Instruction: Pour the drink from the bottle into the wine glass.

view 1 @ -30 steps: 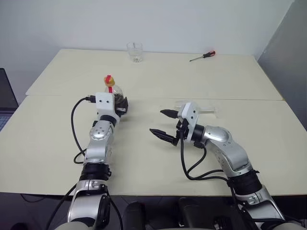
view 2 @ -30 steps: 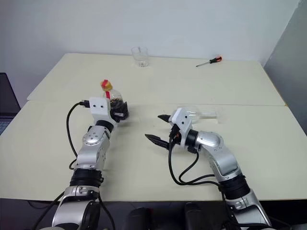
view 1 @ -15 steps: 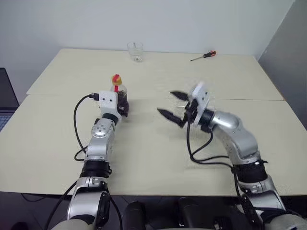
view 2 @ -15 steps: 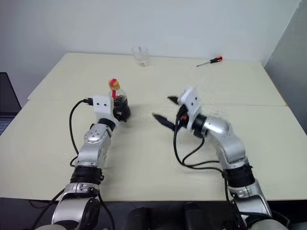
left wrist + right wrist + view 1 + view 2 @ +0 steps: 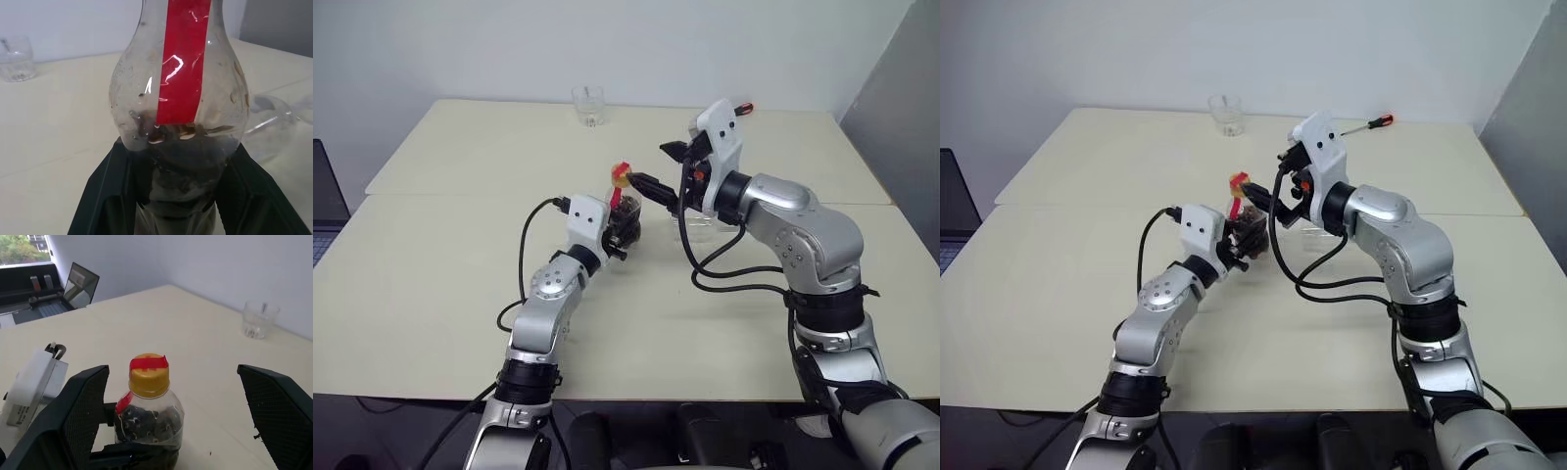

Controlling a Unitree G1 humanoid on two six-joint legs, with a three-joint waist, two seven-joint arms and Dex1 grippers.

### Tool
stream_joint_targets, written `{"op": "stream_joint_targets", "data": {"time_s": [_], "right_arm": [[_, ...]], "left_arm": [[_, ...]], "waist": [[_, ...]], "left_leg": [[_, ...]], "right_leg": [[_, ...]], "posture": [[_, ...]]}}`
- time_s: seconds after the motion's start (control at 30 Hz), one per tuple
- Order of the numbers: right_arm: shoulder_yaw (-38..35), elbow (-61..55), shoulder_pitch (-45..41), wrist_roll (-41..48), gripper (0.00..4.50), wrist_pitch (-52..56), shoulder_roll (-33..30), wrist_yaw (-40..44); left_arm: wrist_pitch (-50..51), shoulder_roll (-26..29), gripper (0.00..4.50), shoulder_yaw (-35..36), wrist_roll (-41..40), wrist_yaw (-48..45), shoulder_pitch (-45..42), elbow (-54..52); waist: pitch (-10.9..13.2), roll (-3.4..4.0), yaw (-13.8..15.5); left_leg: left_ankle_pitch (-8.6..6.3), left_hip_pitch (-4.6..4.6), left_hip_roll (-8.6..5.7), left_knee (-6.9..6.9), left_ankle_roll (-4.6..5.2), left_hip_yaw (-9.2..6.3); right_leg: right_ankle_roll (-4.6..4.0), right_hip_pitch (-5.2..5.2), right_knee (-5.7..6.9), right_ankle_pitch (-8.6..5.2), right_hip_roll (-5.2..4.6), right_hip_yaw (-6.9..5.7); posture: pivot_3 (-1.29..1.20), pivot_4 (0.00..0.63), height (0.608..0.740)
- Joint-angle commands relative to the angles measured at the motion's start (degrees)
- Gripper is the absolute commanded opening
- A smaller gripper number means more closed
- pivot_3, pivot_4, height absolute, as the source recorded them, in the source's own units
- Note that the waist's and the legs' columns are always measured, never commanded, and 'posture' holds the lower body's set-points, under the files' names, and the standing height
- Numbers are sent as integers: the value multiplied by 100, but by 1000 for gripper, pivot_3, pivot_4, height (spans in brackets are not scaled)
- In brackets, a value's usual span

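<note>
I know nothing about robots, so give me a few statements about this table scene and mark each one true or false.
1. The left gripper grips the small clear plastic bottle around its body. True.
2. The bottle's yellow cap is off. False: it sits on the neck, under a red strip.
3. The right gripper is shut on the cap. False: its fingers stand wide apart on either side of the bottle.
4. The dark drink fills the bottle to the neck. False: only the lower part.
5. A red-handled screwdriver lies at the table's far side. True.

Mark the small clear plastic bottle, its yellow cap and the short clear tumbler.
Small clear plastic bottle (image 5: 149, 423), right wrist view, rounded body.
Yellow cap (image 5: 149, 379), right wrist view, cap side.
Short clear tumbler (image 5: 589, 105), left eye view, wall.
</note>
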Motion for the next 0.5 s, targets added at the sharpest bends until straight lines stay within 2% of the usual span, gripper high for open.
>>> {"op": "stream_joint_targets", "data": {"time_s": [0.03,0.27,0.5], "right_arm": [[-37,-212,-178,86,4500,279,-24,-111],[-27,-331,-118,110,4500,479,-29,-131],[-15,-356,-114,121,4500,615,61,-197]], "left_arm": [[-4,4,1706,-37,-128,-143,-54,-411],[-176,37,1706,35,-146,-224,311,-368],[-223,-69,1687,14,-143,-209,291,-438]], "waist": [[0,0,1],[0,0,-15],[0,0,-13]], "left_leg": [[0,0,0,1,0,0],[0,-1,1,-1,1,3],[0,-4,0,0,1,-1]], "right_leg": [[1,0,0,-1,0,-1],[0,-2,-3,0,2,0],[5,-2,-3,-3,2,-2]], "posture": [[0,150,740],[0,150,740],[0,150,740]]}}
